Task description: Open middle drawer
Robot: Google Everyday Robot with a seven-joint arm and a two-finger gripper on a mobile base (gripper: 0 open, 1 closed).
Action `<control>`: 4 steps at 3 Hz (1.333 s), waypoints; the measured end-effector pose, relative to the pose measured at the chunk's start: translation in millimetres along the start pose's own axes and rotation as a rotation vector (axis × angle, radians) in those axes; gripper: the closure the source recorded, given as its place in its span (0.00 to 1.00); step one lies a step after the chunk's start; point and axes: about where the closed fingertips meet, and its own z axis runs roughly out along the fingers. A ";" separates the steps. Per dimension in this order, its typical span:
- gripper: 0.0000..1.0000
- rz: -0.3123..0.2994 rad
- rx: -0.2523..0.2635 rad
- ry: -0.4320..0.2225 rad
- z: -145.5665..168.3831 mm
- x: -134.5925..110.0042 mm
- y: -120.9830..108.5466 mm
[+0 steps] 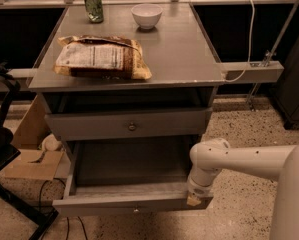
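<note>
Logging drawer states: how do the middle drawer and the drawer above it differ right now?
The middle drawer is pulled far out, its plain grey inside showing; the upper drawer sits almost fully in. The hand is at the middle drawer's right front corner; nothing is near the upper drawer. Both are grey, each with one small round knob at the front's centre.

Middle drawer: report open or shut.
Open: the middle drawer is pulled well out, grey inside showing; the gripper is at its front's right end.

Arm bent down, gripper low (right)
</note>
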 end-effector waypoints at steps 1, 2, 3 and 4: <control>0.36 0.000 0.000 0.000 0.0 0.0 0.0; 0.13 0.000 0.000 0.000 0.0 0.0 0.0; 0.00 0.000 0.000 0.000 0.0 0.0 0.0; 0.00 0.003 0.001 -0.036 -16.2 2.9 -2.0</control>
